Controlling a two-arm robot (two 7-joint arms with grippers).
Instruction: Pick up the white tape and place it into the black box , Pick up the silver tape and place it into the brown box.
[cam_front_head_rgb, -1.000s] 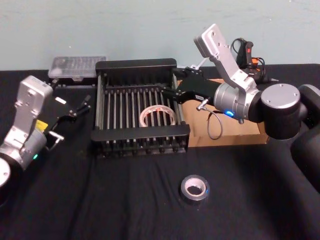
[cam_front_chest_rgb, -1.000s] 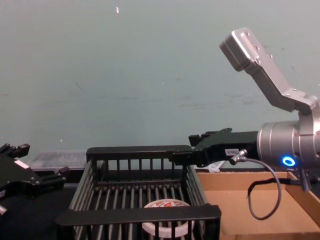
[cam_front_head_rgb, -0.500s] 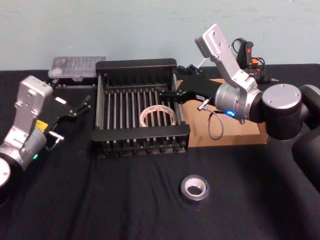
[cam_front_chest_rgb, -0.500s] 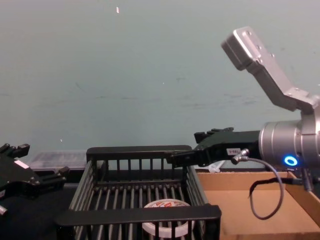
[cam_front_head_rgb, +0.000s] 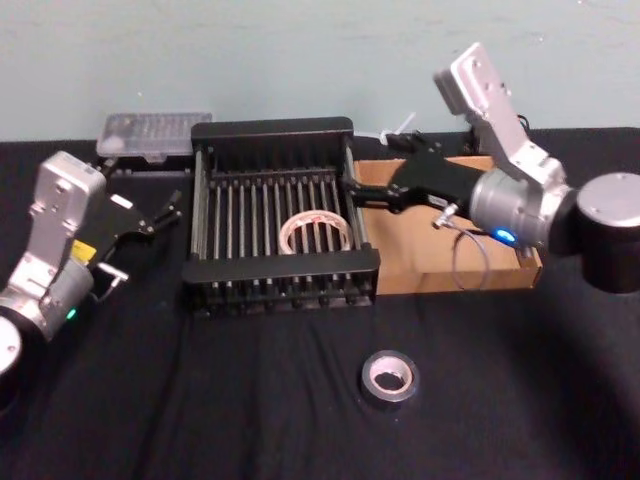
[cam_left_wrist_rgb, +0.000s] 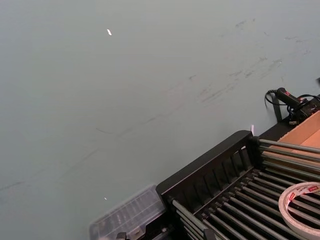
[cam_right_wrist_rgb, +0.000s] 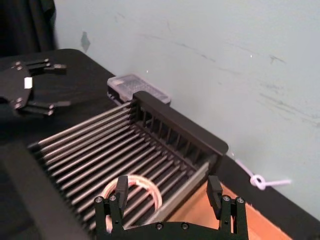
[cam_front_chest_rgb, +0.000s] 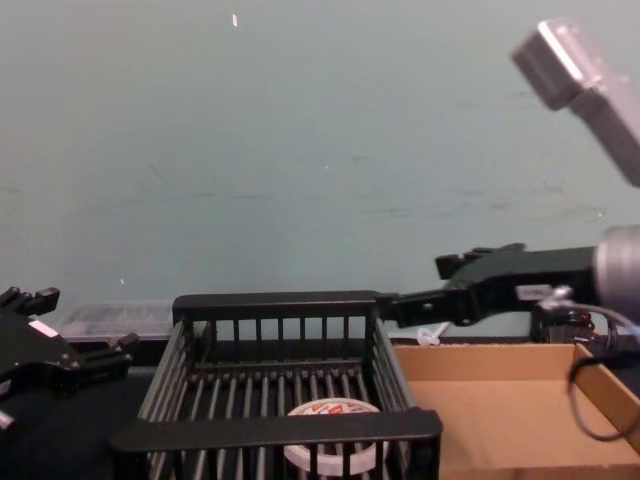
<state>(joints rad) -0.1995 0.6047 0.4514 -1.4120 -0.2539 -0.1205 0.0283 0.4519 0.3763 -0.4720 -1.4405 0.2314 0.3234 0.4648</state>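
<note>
While the white tape (cam_front_head_rgb: 315, 231) — red print on its face — lies flat on the black box (cam_front_head_rgb: 280, 266) floor at centre frame, the plain silver tape (cam_front_head_rgb: 389, 376) rests below it on the black table (cam_front_head_rgb: 200, 400). The right gripper (cam_front_head_rgb: 352, 188) is spread, empty, over the brown box (cam_front_head_rgb: 430, 270) edge — the left gripper (cam_front_head_rgb: 165, 211) is parked at left, spread.

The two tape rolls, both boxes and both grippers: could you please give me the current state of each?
white tape: lying flat on the black box's floor.
black box: holds the white tape.
silver tape: lying flat on the table, in front of the boxes, untouched.
brown box: no tape in it.
right gripper: open, empty, above the black box's right rim.
left gripper: open, empty, left of the black box.
</note>
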